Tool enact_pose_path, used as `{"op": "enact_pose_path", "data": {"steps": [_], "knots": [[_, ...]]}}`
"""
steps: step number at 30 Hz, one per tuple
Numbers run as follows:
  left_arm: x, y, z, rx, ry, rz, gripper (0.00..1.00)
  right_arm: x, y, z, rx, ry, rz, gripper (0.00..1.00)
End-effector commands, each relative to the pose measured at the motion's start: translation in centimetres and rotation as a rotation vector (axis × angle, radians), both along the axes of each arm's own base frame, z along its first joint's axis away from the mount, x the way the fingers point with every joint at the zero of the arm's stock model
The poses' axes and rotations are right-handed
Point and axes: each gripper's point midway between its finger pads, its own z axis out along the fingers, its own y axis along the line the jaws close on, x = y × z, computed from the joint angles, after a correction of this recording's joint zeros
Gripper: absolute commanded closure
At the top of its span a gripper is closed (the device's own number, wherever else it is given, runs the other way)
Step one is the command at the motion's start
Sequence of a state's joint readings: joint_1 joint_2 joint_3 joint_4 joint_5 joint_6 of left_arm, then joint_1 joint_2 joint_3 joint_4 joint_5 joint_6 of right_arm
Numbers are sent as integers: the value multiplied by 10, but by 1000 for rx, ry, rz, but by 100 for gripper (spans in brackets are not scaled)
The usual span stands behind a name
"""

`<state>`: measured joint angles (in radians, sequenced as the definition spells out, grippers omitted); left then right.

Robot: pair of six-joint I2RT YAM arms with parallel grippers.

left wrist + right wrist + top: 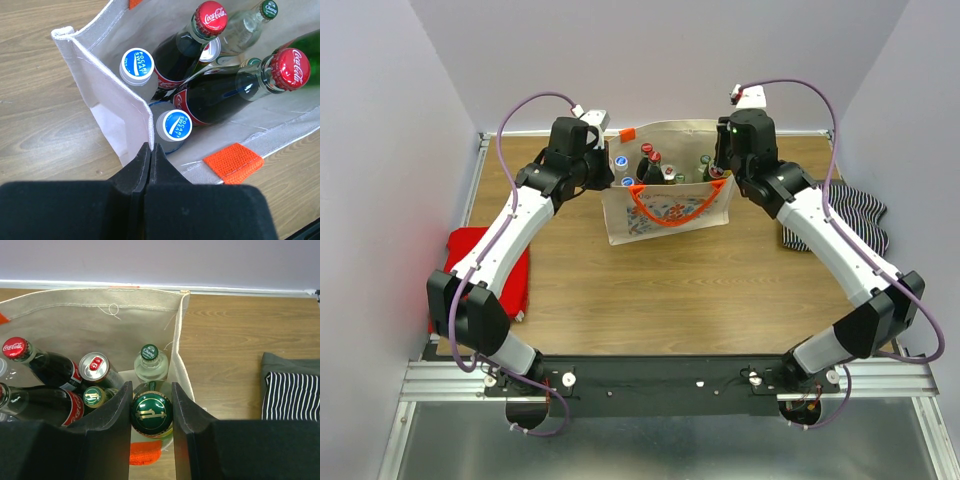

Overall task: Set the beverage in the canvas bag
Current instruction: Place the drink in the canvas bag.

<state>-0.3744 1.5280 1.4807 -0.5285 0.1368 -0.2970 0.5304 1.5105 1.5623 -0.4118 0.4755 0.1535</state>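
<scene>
Top view — bag: the bag [660,218] stands upright between your two claws, mouth open, already crowded with bottles.
Top view — left claw: the left claw [607,168] sits at the bag's left end, on the rim.
Top view — right claw: the right claw [720,168] hangs over the bag's right end, just inside the rim, so it is the arm at the drink.
Top view — room: the red cloth [485,262] and the striped cloth [860,212] lie well outside each claw, out of the way.
Left wrist — grip: the fingers are pressed together on the bag's corner seam, holding the mouth open.
Left wrist — ahead: a blue-capped bottle [174,125] stands just beyond the tips, and two cola bottles [215,95] lean across further in.
Right wrist — drink: the green bottle [151,412] sits directly between the fingers, upright, its long axis pointing up at you, and both pads look to be against it.
Right wrist — place: it is inside the bag, in the corner nearest the claw, with the bag wall just right of the right finger.
Right wrist — neighbours: a clear bottle [150,365] stands just ahead, and a can [94,366] is ahead-left.
Next move — judgement: you have little room sideways, so open only slightly and leave straight up.
</scene>
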Motion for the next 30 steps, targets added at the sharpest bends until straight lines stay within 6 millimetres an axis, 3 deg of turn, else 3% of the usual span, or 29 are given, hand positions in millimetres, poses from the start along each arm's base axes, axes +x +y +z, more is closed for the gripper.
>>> {"op": "enact_pose_path", "data": {"steps": [1, 18, 30], "knots": [[3, -1, 14, -3, -35, -17, 100, 4, -8, 28, 45, -83, -17, 99], [4, -1, 22, -3, -49, -15, 100, 33, 16, -21, 26, 25, 11, 99], [2, -6, 32, -28, -63, -37, 100, 46, 11, -53, -3, 116, -30, 99]]}}
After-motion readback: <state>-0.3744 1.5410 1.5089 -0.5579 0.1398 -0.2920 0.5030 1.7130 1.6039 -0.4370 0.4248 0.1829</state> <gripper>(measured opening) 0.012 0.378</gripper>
